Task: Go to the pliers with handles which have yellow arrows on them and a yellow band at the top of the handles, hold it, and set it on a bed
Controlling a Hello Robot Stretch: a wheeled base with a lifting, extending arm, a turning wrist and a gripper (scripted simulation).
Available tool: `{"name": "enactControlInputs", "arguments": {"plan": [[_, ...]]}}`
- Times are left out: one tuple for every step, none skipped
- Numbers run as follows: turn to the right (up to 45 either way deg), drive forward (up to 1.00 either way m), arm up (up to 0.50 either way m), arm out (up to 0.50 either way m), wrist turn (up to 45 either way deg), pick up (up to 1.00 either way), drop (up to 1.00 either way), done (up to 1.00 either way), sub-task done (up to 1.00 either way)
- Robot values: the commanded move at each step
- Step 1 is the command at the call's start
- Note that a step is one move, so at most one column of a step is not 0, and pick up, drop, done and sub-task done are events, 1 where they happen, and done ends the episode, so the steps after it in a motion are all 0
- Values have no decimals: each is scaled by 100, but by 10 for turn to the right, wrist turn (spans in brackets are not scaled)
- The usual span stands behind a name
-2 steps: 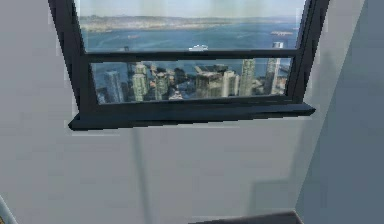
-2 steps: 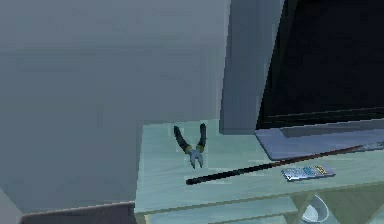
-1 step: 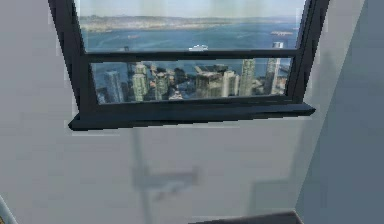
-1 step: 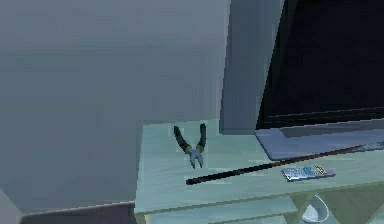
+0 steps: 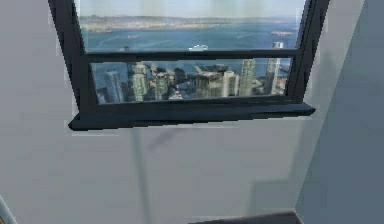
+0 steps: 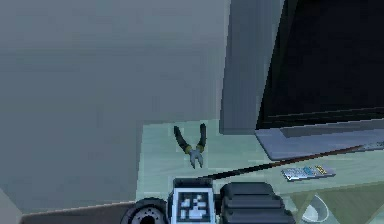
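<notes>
At the bottom edge of the arm side view, a little left of centre, the gripper shows as a dark rounded body beside a white marker square, with the dark arm end to the marker's right; its far end cannot be made out, so whether it holds anything cannot be told. Just above in the frame begins a pale green tabletop, and at the picture's centre the pliers lie flat on it, handles spread toward the top of the frame and grey head pointing down toward the marker (yellowish touches on the handles are hinted at, too small to confirm). Lower right of them lies a flat remote-like thing, well apart from the pliers, and beyond it a big dark screen stands in the upper right against a grey wall. The step in hand looks to be the reach for the pliers: to do it well, the robot would best line the gripper up below them in the frame, extend slowly above the tabletop, turn the wrist so the fingers cross both handles near the pivot, and lower gently, staying off the screen's edge. In the forward view, a dark-framed window over a city and water sits in the upper frame of a pale wall
</notes>
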Motion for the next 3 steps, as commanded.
{"name": "enactControlInputs", "arguments": {"plan": [[0, 0, 0, 30, 0, 0, 0, 0, 0], [0, 0, 0, 0, 450, 0, 0, 0, 0], [0, 0, 0, 0, 450, 0, 0, 0, 0]]}}
